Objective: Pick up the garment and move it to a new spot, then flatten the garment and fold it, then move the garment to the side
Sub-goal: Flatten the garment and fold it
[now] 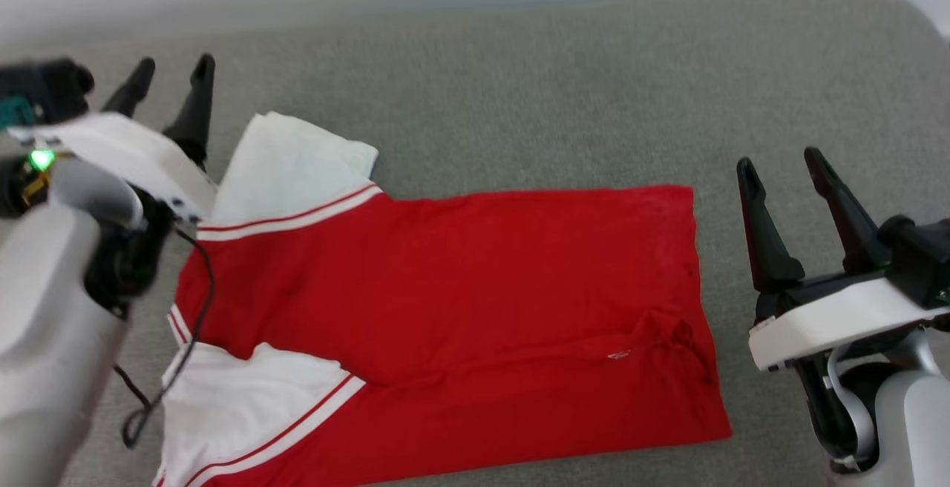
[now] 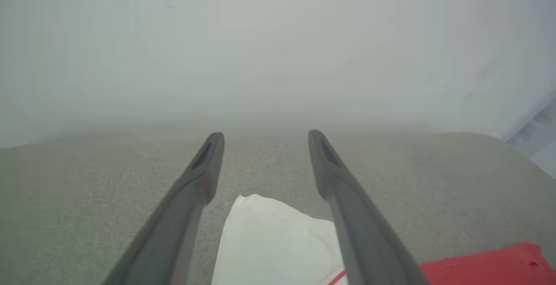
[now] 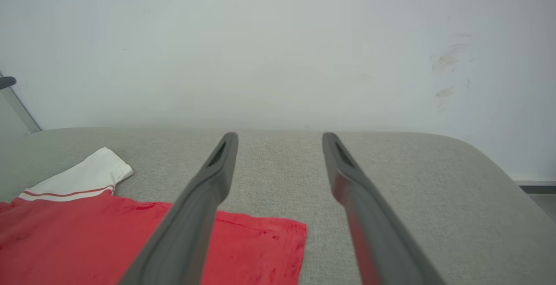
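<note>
Likely light and limp, the bright red white-sleeved fabric jersey (image 1: pixel 460 286) suits hem-corner pinches, frame right; left pincer (image 1: pixel 174 64) and right pincer (image 1: pixel 778 158) spread, empty.

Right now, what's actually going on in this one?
Nothing is being held. The red jersey lies spread on the grey cushioned surface, with its white sleeves showing at the shoulder end, toward the robot's left. The left claw is open beside that end. The right claw is open just past the hem. Both are empty.
</note>
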Robot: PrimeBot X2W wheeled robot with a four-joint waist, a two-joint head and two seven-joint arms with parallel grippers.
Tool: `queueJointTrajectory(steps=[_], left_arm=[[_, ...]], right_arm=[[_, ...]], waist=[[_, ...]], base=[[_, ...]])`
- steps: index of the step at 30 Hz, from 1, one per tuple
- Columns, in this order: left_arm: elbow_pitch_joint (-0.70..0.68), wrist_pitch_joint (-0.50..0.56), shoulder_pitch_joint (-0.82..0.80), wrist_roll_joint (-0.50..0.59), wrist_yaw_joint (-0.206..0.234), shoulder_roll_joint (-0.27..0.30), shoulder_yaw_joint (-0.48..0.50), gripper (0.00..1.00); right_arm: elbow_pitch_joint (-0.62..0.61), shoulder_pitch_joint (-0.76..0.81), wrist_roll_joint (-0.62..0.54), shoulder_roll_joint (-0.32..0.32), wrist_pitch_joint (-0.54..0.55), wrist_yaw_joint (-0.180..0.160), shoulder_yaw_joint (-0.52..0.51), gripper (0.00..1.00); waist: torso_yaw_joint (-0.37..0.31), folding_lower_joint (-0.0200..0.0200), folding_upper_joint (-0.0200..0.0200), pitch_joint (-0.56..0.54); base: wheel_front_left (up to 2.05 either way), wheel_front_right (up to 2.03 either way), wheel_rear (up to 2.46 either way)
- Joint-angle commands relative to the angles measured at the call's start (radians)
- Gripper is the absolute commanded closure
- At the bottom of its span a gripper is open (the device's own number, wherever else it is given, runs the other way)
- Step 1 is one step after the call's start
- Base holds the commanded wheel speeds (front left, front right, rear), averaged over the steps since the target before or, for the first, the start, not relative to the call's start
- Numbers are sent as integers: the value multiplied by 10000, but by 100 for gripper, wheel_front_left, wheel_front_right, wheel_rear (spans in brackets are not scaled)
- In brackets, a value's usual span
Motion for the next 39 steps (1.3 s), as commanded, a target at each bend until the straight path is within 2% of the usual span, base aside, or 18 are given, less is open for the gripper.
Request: queueJointTrajectory(steps=[1,7,13,17,22,25,27,28,34,39], left_arm=[[194,340,-431,-87,-180,139,-33,0],[1294,3229,-2294,-453,-1021,782,-477,0],[1855,6552,-3518,-970,-1336,1454,-924,0],[2072,7955,-3805,-1103,-1210,1760,-1160,0],[2365,8687,-3679,-1225,-1004,1788,-1346,0],[2773,9291,-3248,-1429,-733,1661,-1477,2],[2964,9741,-2919,-1678,-602,1479,-1551,82],[3014,9923,-2768,-1798,-558,1387,-1566,100],[2994,9696,-2508,-2019,-451,1170,-1454,100],[2922,9089,-2722,-1896,-516,1143,-1298,100]], right_arm=[[-65,-190,12,77,-45,-7,42,0],[27,-533,100,158,-83,-6,179,0],[59,-726,244,212,-167,-6,280,0],[142,-890,342,232,-267,-6,396,0],[240,-939,554,238,-359,-6,505,0],[304,-1023,676,235,-377,-7,558,0],[328,-1056,697,235,-371,-7,560,0],[352,-1050,758,238,-342,-6,569,0],[436,-1044,1068,238,-167,-7,520,0],[898,-1379,1854,214,683,-6,494,0]], waist=[[-449,-1,0,832],[-913,-1,0,1643],[-1295,-1,0,2350],[-1513,-1,0,2725],[-1725,-1,0,3076],[-1835,-1,0,3167],[-1882,-1,0,3167],[-1895,-1,0,3162],[-1862,-1,0,3045],[-1711,-1,0,2745]], base=[[0,0,0],[0,0,0],[0,0,0],[0,0,0],[0,0,0],[0,0,0],[0,0,0],[0,0,0],[0,0,0],[0,0,0]])
